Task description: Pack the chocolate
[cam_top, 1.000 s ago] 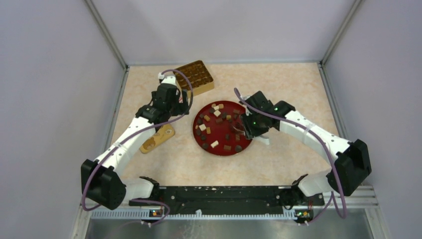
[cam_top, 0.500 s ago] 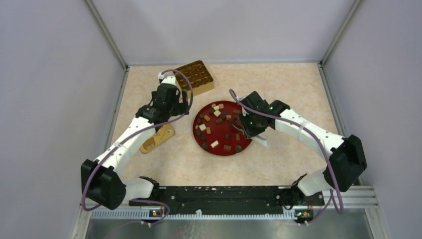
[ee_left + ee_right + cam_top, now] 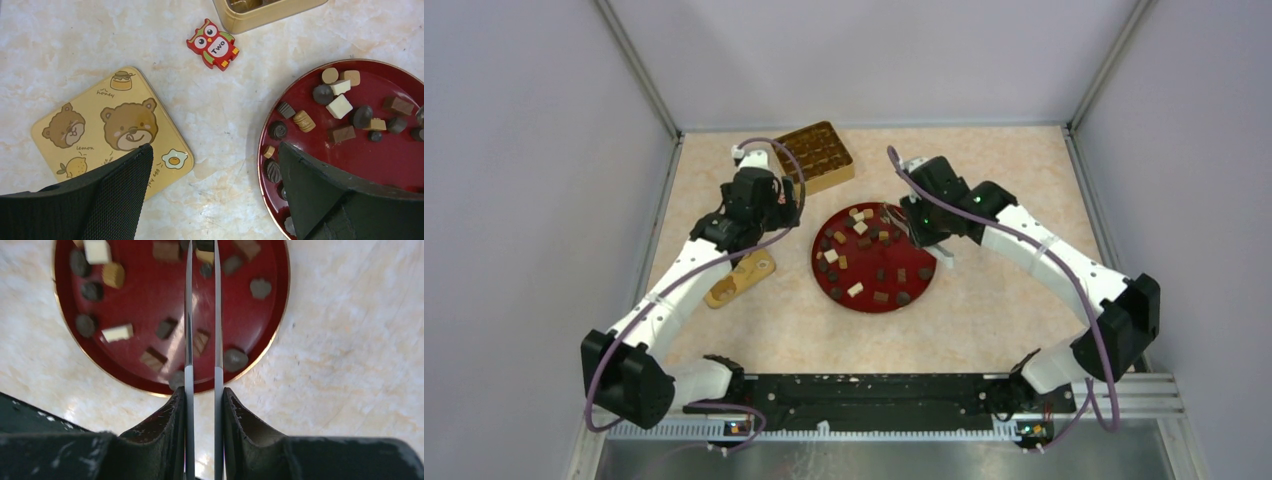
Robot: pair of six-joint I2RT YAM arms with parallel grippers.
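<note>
The chocolate, several dark lumps and tan or white cubes such as a white cube (image 3: 339,106) and a white bar (image 3: 118,332), lies scattered on a red plate (image 3: 816,262). My right gripper (image 3: 203,390) is shut on metal tweezers (image 3: 189,315) whose two blades reach over the plate (image 3: 150,295). A small tan piece (image 3: 204,256) shows between the blades near the top edge; I cannot tell whether it is pinched. My left gripper (image 3: 214,147) hangs open over bare table between the plate (image 3: 395,145) and a bear-printed lid (image 3: 115,125), holding nothing.
A gold box (image 3: 817,155) with a compartment grid stands at the back left, its corner (image 3: 265,12) showing in the left wrist view. A red owl figure (image 3: 213,44) lies near it. The lid (image 3: 739,280) lies left of the plate. Grey walls enclose the table.
My right gripper has moved from the plate's right side toward its far edge, and the tweezers' blades have come closer together. The left arm shifted slightly farther away.
</note>
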